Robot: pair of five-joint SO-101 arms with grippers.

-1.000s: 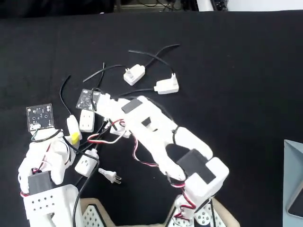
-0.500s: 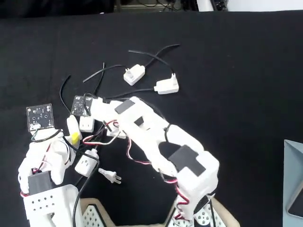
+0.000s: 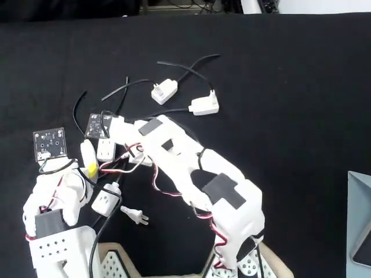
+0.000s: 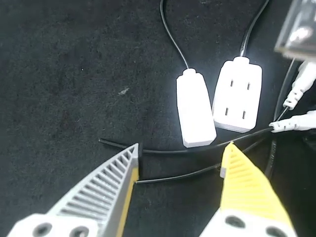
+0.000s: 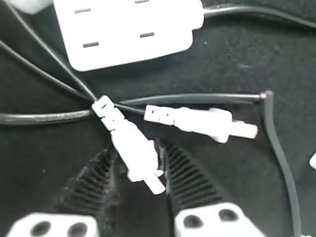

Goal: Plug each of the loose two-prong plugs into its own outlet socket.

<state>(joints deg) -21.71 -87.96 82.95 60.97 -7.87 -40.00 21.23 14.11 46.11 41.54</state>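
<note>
In the right wrist view my right gripper [image 5: 138, 168] has its black fingers [image 5: 185, 177] closed on a white two-prong plug [image 5: 133, 150] lying on the black cloth. A second white plug [image 5: 197, 120] lies just beyond it, below a white outlet block [image 5: 128, 27]. From above, the right gripper [image 3: 128, 153] sits beside that outlet block [image 3: 105, 149]. My left gripper [image 4: 182, 148] stands open over thin black cords, short of a narrow white block [image 4: 195, 113] and a two-socket outlet block [image 4: 237, 96]. Another loose plug [image 3: 134, 215] lies near the table's front.
Two white adapters [image 3: 164, 91] [image 3: 204, 105] with black cords lie farther back. A third outlet block [image 3: 104, 202] sits by the left arm's base. Small circuit boards [image 3: 49, 143] [image 3: 95, 125] are mounted on the arms' wrists. Red, white and black wires trail under the right arm.
My right arm has swung left, bringing its gripper closer to the outlet block by the left arm. The left arm has kept still.
</note>
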